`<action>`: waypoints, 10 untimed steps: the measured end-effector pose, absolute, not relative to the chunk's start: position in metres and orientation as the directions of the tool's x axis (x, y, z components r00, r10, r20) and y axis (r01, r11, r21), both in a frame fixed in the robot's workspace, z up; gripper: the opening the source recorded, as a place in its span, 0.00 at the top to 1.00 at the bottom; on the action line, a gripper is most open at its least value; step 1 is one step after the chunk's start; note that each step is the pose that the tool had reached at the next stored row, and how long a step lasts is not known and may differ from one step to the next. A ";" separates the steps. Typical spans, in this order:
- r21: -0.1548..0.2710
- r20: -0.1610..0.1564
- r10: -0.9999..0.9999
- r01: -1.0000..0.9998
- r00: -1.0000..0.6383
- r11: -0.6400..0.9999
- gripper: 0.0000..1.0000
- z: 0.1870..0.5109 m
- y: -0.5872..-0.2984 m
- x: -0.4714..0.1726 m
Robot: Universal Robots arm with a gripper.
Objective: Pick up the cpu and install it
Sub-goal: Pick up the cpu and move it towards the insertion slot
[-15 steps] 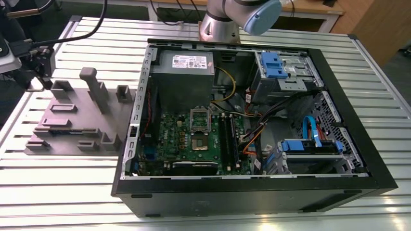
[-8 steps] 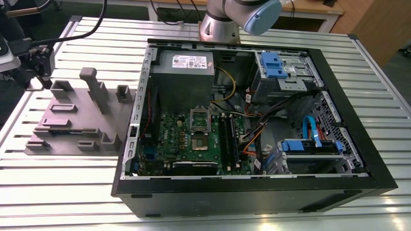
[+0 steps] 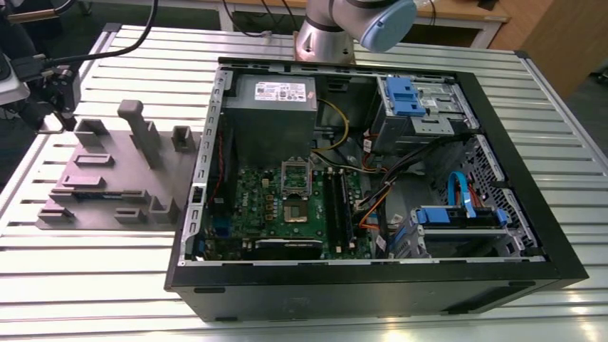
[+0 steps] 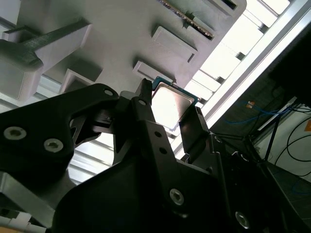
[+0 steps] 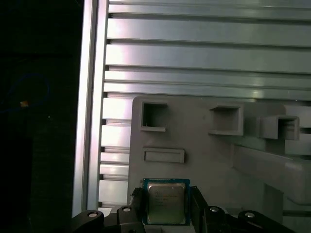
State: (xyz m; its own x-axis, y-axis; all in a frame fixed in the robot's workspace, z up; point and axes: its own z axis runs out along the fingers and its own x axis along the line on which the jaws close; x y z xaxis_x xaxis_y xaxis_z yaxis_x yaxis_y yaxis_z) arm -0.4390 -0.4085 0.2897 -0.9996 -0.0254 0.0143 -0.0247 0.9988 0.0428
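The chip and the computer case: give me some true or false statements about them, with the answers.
1. The chip sits between the jaws, one on either side. True.
2. The chip's top is black. False: it is shiny silver-grey metal.
3. The computer case lies open, its green board showing. True.
4. The grey tray lies on the exterior view's right of the case. False: the tray lies on the exterior view's left.

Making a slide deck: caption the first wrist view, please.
The gripper holds the cpu by two opposite edges, with the grey plastic tray and slatted metal table beyond.
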 end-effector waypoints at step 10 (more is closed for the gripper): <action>0.043 0.014 -0.025 -0.025 -1.000 0.999 0.53 0.296 -0.408 -0.439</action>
